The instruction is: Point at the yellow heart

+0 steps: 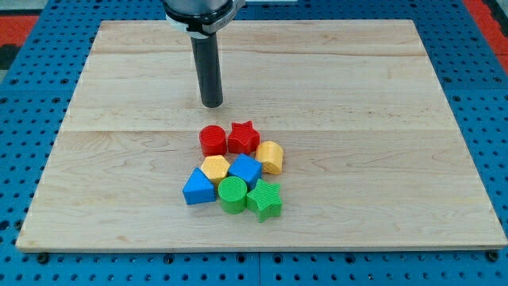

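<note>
My tip (212,104) rests on the wooden board above the cluster of blocks, a short way above the red cylinder (212,140). The yellow heart (270,156) lies at the cluster's right edge, below and to the right of my tip and apart from it. The red star (243,137) sits between the red cylinder and the yellow heart and touches both.
A yellow hexagon (215,168), a blue cube (244,169), a blue triangle (198,187), a green cylinder (232,195) and a green star (265,199) are packed below the heart. The wooden board (381,119) lies on a blue pegboard.
</note>
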{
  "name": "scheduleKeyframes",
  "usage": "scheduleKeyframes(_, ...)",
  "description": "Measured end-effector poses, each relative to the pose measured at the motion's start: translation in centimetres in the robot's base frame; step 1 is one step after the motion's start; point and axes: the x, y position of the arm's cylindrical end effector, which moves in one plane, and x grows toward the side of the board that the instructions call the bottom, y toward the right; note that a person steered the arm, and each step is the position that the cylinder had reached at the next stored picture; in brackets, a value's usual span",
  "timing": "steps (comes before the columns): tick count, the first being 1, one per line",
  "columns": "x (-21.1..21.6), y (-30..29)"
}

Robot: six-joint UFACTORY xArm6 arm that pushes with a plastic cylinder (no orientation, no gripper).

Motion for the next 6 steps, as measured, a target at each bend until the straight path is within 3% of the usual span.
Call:
scheduleKeyframes(2,-2.4,1.5)
scheduleKeyframes(3,-1.8,14.1)
scheduleKeyframes(4,5.0,21.7)
scheduleKeyframes(5,13.3,23.2)
scheduleKeyframes(6,15.1,18.1)
